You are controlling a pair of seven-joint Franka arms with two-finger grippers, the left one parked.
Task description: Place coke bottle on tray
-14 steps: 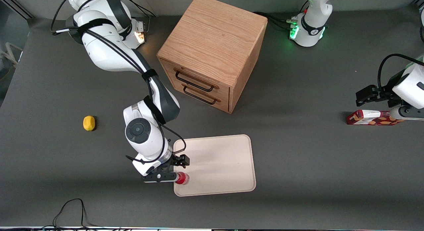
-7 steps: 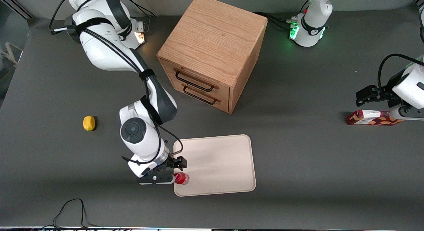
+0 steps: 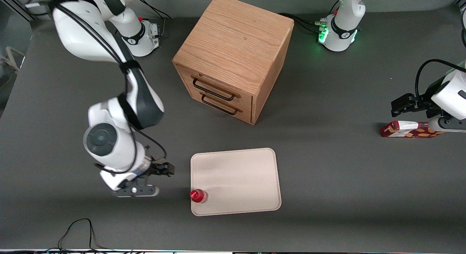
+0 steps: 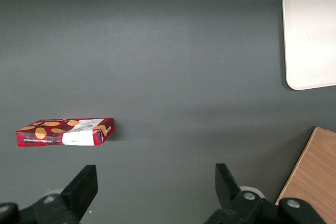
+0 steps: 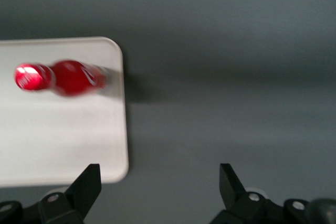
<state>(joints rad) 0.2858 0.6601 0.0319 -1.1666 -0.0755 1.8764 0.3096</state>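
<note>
The coke bottle [image 3: 198, 196], small and red with a red cap, stands upright on the cream-beige tray [image 3: 240, 181], in the tray corner nearest the front camera on the working arm's side. In the right wrist view the bottle [image 5: 63, 77] stands on the tray [image 5: 58, 145] near its rounded corner. My right gripper [image 3: 154, 179] is open and empty. It hangs over bare table beside the tray, a hand's width from the bottle toward the working arm's end. Its open fingers frame grey table in the wrist view [image 5: 160, 187].
A wooden two-drawer cabinet [image 3: 233, 57] stands farther from the front camera than the tray. A flat red snack box [image 3: 409, 129] lies at the parked arm's end and shows in the left wrist view [image 4: 65, 132]. A black cable [image 3: 78, 230] lies near the front edge.
My right gripper has let go of the coke bottle and drawn back sideways off the tray toward the working arm's end. The bottle stays standing on the tray. The arm now hides the lemon.
</note>
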